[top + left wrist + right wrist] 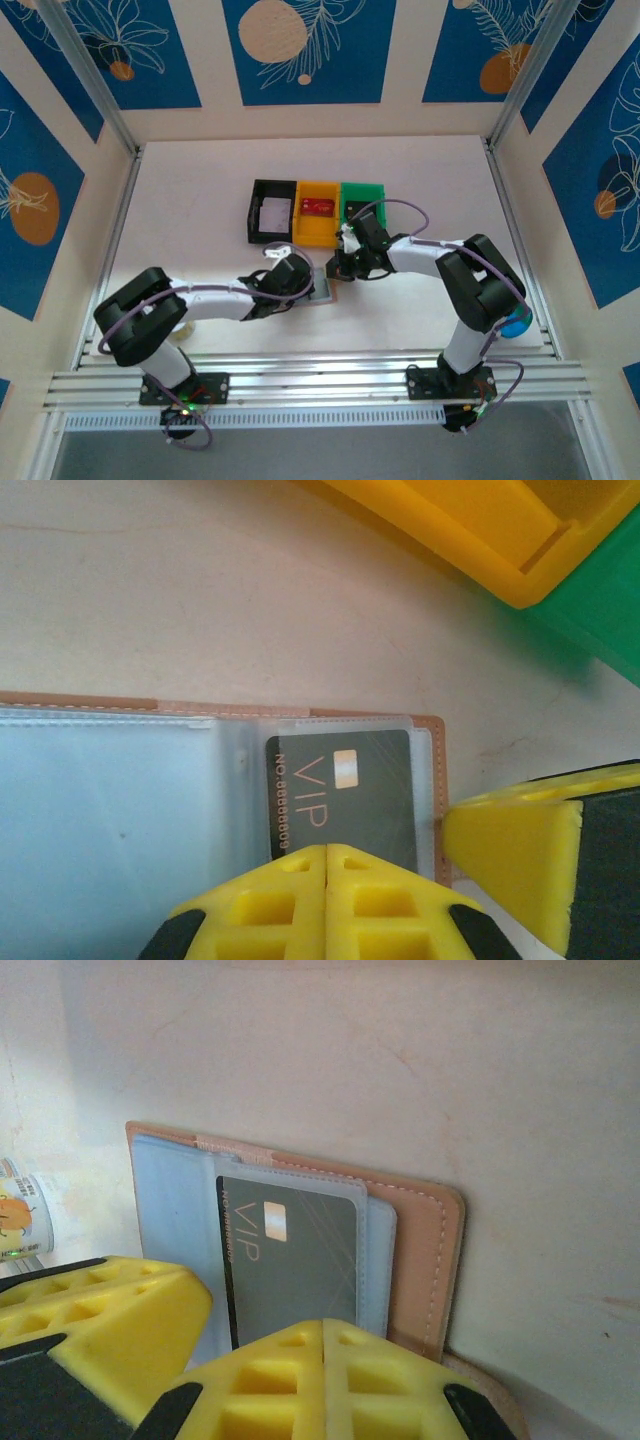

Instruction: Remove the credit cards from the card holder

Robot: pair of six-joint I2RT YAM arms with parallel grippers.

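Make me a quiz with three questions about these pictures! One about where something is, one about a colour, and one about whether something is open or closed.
1. Where is the VIP card?
A. In the black bin
B. Inside the card holder
C. Alone on the bare table

2. What colour is the middle bin of the three?
A. Black
B. Yellow
C. Green

3. How is the card holder lying?
A. Open flat
B. Snapped shut
C. Standing on its edge

Answers:
1. B, because the VIP card sits behind the card holder's see-through plastic.
2. B, because the top view shows the yellow bin between the black one and the green one.
3. A, because its inside faces up, with the tan edge around it.
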